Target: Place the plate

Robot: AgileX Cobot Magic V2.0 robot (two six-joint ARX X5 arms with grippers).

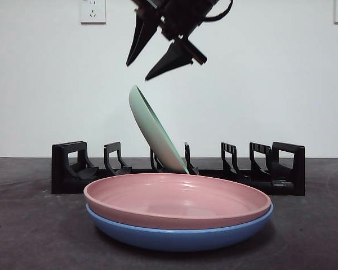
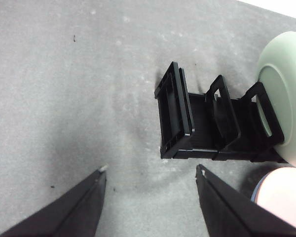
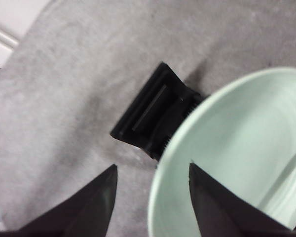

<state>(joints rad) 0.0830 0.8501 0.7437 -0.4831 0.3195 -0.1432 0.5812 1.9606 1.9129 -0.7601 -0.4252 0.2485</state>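
Table surface (image 1: pixel 22 225) is dark grey and matte, filling the lower part of the front view beneath a white wall (image 1: pixel 270 84). Black rack (image 1: pixel 67 169) spans the middle of the front view, a long frame with upright dividers and taller end blocks. Pink plate (image 1: pixel 177 199) sits lower centre, nested in a blue plate (image 1: pixel 174 236) whose rim shows beneath it; both are shallow, glossy and round. Green plate (image 1: pixel 152 132) is pale mint, smooth and shallow, standing on edge in a central slot of the rack, leaning with its top rim toward the upper left of the frame and its lower edge down among the dividers; in the left wrist view its rim (image 2: pixel 283 89) shows at the right edge of the picture behind two looped dividers. Right gripper (image 1: pixel 138 72) hangs at top centre of the front view, just above the green plate's top rim and apart from it, jaws spread; its wrist view shows the plate's concave face (image 3: pixel 237 148) close below. Left gripper (image 2: pixel 152 170) has its jaws spread over bare table near the rack's end block (image 2: pixel 175 116), pinching nothing. Two wall sockets (image 1: pixel 93 10) sit at the upper corners.
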